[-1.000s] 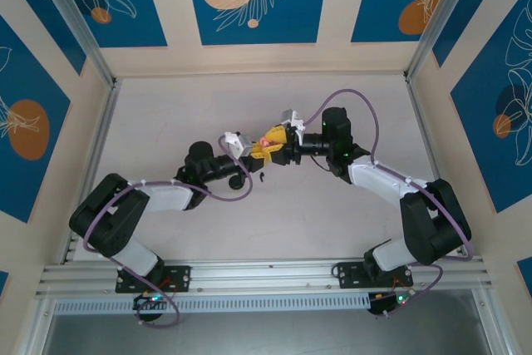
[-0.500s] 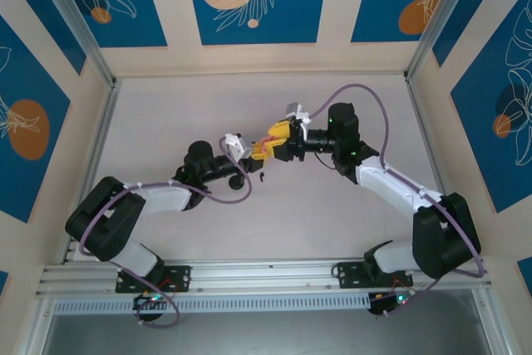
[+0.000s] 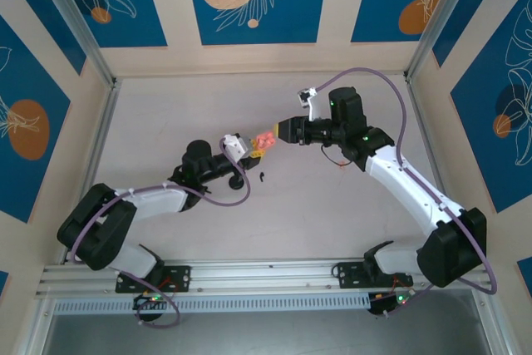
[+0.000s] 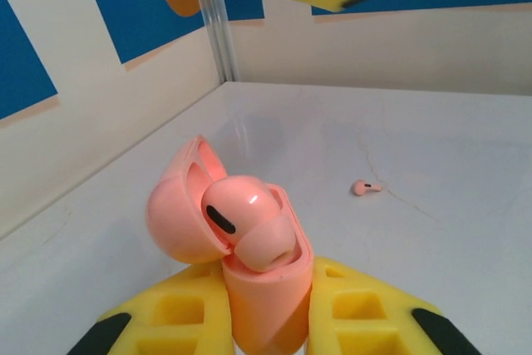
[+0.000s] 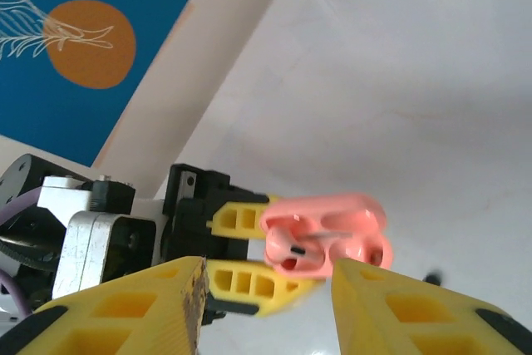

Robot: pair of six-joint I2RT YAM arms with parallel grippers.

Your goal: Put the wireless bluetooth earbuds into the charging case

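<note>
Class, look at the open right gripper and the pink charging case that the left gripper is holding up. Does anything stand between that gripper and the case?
Nothing visible does. The right gripper is open, and the case, its lid open, shows in the gap between its fingers with only air between them. The left gripper grips the case from the opposite side.

L end effector [image 4: 266, 322] clamped; R end effector [image 5: 266, 276] open.

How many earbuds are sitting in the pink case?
1. A pink earbud sits in the open case, which the left gripper holds in its jaws. A second one may be hidden behind it.
</note>
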